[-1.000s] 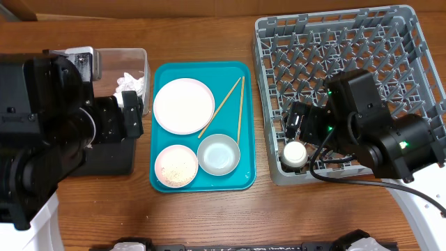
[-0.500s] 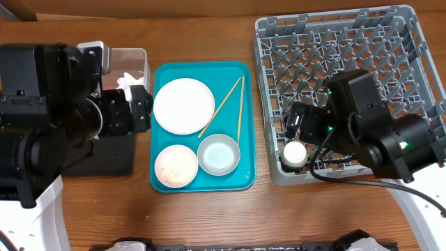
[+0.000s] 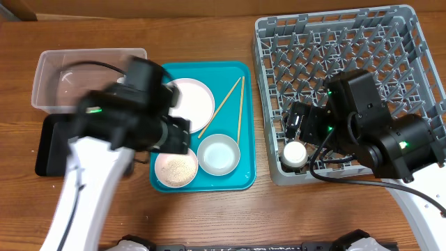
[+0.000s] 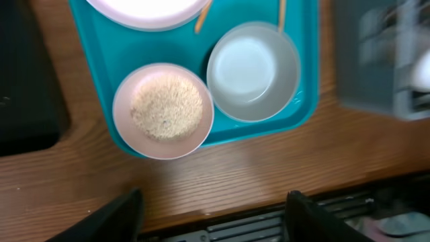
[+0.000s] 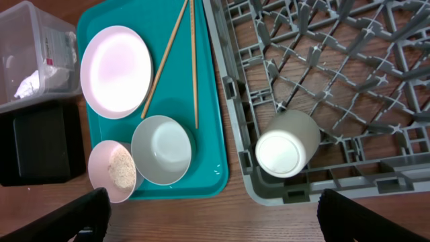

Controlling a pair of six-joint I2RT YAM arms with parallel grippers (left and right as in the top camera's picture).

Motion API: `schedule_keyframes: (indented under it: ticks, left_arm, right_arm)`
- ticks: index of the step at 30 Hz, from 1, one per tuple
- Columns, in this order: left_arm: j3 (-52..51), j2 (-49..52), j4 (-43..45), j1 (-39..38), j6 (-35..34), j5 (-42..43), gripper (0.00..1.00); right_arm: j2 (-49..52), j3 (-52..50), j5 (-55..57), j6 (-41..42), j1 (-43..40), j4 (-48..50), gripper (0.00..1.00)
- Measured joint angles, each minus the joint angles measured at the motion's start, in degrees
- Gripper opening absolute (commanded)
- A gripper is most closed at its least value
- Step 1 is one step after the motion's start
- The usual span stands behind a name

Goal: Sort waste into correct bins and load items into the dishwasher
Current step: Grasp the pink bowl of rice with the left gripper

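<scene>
My left gripper (image 4: pixel 215 216) is open and holds nothing; it hovers over the teal tray's front-left corner. Below it sit the small pinkish plate (image 4: pixel 163 111), heaped with rice-like grains (image 4: pixel 166 106), and the pale grey bowl (image 4: pixel 253 70). The large white plate (image 3: pixel 191 104) is partly under the left arm. Two chopsticks (image 3: pixel 224 104) lie slanted on the tray. A crumpled napkin (image 5: pixel 29 85) lies in the clear tub (image 3: pixel 83 77). The black tray (image 3: pixel 50 145) lies in front of the tub. The white cup (image 5: pixel 287 143) lies in the grey rack (image 3: pixel 348 70). My right gripper (image 5: pixel 225 218) is open and empty.
The teal serving tray (image 3: pixel 240 178) lies between the bins and the rack. The right arm hangs over the rack's front half. A few loose grains lie on the teal tray beside the bowl. Bare wooden table runs along the front edge.
My left arm has swung right, from above the tub and black tray to over the teal tray, uncovering the tub. Its fingers have narrowed a little. The right arm has not moved.
</scene>
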Motion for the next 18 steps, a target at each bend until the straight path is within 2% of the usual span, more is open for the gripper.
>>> schedule_keyframes:
  ticks: [1,4,7,12,16,17,18]
  left_arm:
    - [-3.87,0.02,2.4,-1.18,-0.35,-0.48,0.59]
    - [-15.91,0.02,10.88,-5.27,-1.33,-1.81,0.55]
    - [-27.06,0.11,19.1,-8.57,-2.05,-2.43,0.72]
    - [-39.08,-0.2,31.54,-8.87,-1.7,-3.13,0.78]
    - [-42.82,-0.2,37.86,-8.87,-1.46,-4.26,0.75]
    - [-43.06,-0.2,38.84,-8.87,-1.46,-4.79,0.73]
    - [-43.1,-0.2,39.45,-8.87,-1.33,-5.2,0.66]
  right_arm:
    - [0.0,0.0,-0.02,0.02,0.0,0.07,1.0]
    - [0.0,0.0,-0.02,-0.02,0.0,0.02,1.0]
    - [0.0,0.0,-0.04,0.0,0.0,0.02,1.0]
    - [0.0,0.0,-0.02,-0.02,0.0,0.02,1.0]
    - [0.0,0.0,0.0,-0.02,0.0,0.04,1.0]
    - [0.0,0.0,-0.02,0.0,0.02,0.0,1.0]
    - [0.0,0.0,0.0,0.0,0.0,0.02,1.0]
